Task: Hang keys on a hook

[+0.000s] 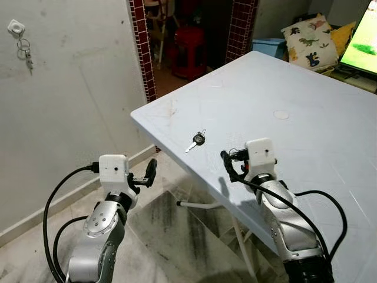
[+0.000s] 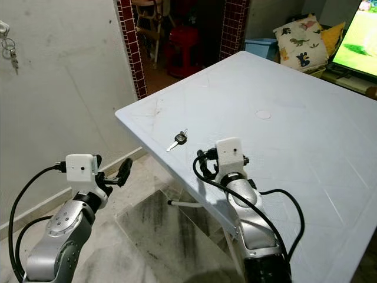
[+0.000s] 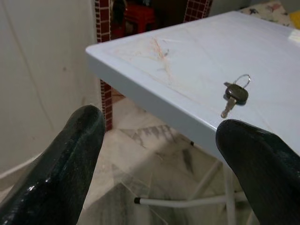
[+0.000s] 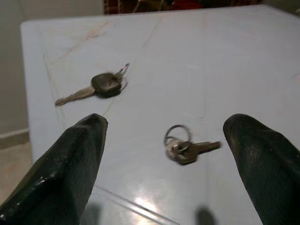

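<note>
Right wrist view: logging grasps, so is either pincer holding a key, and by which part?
Nothing is held. The right pincer is open over the small key; the left pincer is open too.

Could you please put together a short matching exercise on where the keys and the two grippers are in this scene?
Things:
1. black-headed key
2. small key with ring
3. keys on the wall hook
4. left gripper

Places or states:
A. hanging on the wall at the robot's left
B. on the table near its edge
C. open, over the floor beside the table
D. on the table between the right gripper's open fingers

Pairs: 1-B, 2-D, 3-A, 4-C
</note>
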Controlling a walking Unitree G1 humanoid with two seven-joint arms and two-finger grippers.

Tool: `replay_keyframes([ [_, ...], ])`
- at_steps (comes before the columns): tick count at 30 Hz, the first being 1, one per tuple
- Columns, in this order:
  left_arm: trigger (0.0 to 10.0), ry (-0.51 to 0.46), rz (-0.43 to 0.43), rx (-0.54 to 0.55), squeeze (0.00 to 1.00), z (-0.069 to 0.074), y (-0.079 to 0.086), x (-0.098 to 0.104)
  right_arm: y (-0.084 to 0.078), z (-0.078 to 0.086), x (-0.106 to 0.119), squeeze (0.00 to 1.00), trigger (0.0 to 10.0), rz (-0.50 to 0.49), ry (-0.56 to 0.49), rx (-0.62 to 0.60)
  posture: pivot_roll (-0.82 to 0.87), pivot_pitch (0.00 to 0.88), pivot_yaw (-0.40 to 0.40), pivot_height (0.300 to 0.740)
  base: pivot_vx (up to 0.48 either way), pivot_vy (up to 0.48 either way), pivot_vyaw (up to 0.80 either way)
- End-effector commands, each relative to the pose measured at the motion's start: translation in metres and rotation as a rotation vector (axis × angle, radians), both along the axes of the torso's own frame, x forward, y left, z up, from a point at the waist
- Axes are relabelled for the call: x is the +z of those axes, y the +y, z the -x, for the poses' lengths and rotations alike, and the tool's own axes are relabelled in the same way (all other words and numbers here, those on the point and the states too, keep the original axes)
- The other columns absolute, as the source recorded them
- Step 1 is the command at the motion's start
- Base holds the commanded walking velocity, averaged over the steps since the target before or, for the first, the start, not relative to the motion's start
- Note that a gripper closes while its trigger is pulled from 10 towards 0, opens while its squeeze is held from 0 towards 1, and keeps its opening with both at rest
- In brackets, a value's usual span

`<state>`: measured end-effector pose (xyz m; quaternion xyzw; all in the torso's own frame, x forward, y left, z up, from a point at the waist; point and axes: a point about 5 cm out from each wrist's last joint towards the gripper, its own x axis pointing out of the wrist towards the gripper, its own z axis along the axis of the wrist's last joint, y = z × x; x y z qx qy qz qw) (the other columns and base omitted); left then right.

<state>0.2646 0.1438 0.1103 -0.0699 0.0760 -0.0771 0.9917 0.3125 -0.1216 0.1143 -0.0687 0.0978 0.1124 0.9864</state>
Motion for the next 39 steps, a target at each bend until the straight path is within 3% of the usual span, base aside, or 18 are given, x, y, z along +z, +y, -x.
replay_keyframes([
  [1, 10.0, 0.015, 0.009, -0.019, 0.00, 0.000, -0.002, 0.000, 0.006, -0.004, -0.001, 0.00, 10.0, 0.002, 0.006, 0.019, 0.05, 0.000, 0.000, 0.740, 0.000, 0.000, 0.00],
  [4, 10.0, 0.028, 0.031, -0.049, 0.00, 0.003, -0.004, 0.000, 0.007, -0.009, -0.004, 0.00, 10.0, 0.005, 0.016, 0.022, 0.06, 0.000, -0.005, 0.740, 0.000, 0.000, 0.00],
  [7, 10.0, 0.105, 0.081, -0.217, 0.00, 0.015, -0.017, -0.004, 0.006, -0.022, -0.009, 0.00, 10.0, 0.062, 0.041, 0.014, 0.07, 0.000, -0.017, 0.740, 0.000, 0.000, 0.00],
  [12, 10.0, 0.130, 0.066, -0.219, 0.00, 0.021, -0.016, -0.009, -0.001, -0.034, -0.008, 0.00, 10.0, 0.122, 0.051, -0.037, 0.09, 0.000, -0.028, 0.740, 0.000, 0.000, 0.00],
  [17, 10.0, 0.146, 0.081, -0.248, 0.00, 0.025, -0.019, -0.010, 0.000, -0.045, -0.004, 0.00, 10.0, 0.106, 0.053, -0.043, 0.09, 0.000, -0.036, 0.740, 0.000, 0.000, 0.00],
  [24, 10.0, 0.180, 0.088, -0.329, 0.00, 0.027, -0.024, -0.011, 0.001, -0.046, -0.016, 0.00, 10.0, 0.087, 0.130, -0.024, 0.09, 0.000, -0.037, 0.740, 0.000, 0.000, 0.00],
  [25, 10.0, 0.186, 0.085, -0.338, 0.00, 0.027, -0.025, -0.012, 0.002, -0.046, -0.019, 0.00, 8.7, 0.085, 0.141, -0.015, 0.09, 0.000, -0.037, 0.740, 0.000, 0.000, 0.00],
  [26, 10.0, 0.190, 0.078, -0.347, 0.00, 0.028, -0.026, -0.013, 0.002, -0.046, -0.021, 0.00, 6.3, 0.089, 0.154, -0.017, 0.09, 0.000, -0.037, 0.740, 0.000, 0.000, 0.00],
  [27, 10.0, 0.193, 0.073, -0.352, 0.00, 0.028, -0.026, -0.014, 0.001, -0.046, -0.023, 0.00, 6.3, 0.094, 0.161, -0.020, 0.09, 0.000, -0.037, 0.740, 0.000, 0.000, 0.00],
  [28, 10.0, 0.196, 0.072, -0.359, 0.00, 0.028, -0.027, -0.014, 0.001, -0.046, -0.024, 0.00, 7.4, 0.092, 0.168, -0.018, 0.09, 0.000, -0.037, 0.740, 0.000, 0.000, 0.00],
  [30, 10.0, 0.198, 0.074, -0.363, 0.00, 0.029, -0.028, -0.015, 0.001, -0.046, -0.024, 0.00, 7.4, 0.090, 0.171, -0.015, 0.09, 0.000, -0.037, 0.740, 0.000, 0.000, 0.00],
  [31, 10.0, 0.204, 0.074, -0.366, 0.00, 0.029, -0.028, -0.016, 0.000, -0.046, -0.026, 0.00, 8.9, 0.094, 0.179, -0.016, 0.08, 0.000, -0.036, 0.740, 0.000, 0.000, 0.00],
  [32, 10.0, 0.209, 0.075, -0.368, 0.00, 0.029, -0.028, -0.017, -0.003, -0.046, -0.028, 0.00, 5.5, 0.101, 0.185, -0.026, 0.08, 0.000, -0.036, 0.740, 0.000, 0.000, 0.00],
  [34, 10.0, 0.213, 0.080, -0.372, 0.00, 0.029, -0.028, -0.017, -0.005, -0.047, -0.029, 0.00, 4.0, 0.093, 0.189, -0.037, 0.08, 0.000, -0.036, 0.740, 0.000, 0.000, 0.00],
  [35, 10.0, 0.215, 0.083, -0.375, 0.00, 0.029, -0.029, -0.017, -0.005, -0.047, -0.030, 0.00, 0.0, 0.083, 0.189, -0.039, 0.08, 0.000, -0.036, 0.740, 0.000, 0.000, 0.00],
  [38, 10.0, 0.217, 0.087, -0.382, 0.00, 0.029, -0.029, -0.018, -0.005, -0.047, -0.030, 0.00, 0.0, 0.077, 0.188, -0.043, 0.08, 0.000, -0.035, 0.740, 0.000, 0.000, 0.00],
  [39, 10.0, 0.219, 0.089, -0.385, 0.00, 0.029, -0.029, -0.018, -0.005, -0.047, -0.031, 0.00, 1.7, 0.074, 0.189, -0.039, 0.08, 0.000, -0.035, 0.740, 0.000, 0.000, 0.00],
])
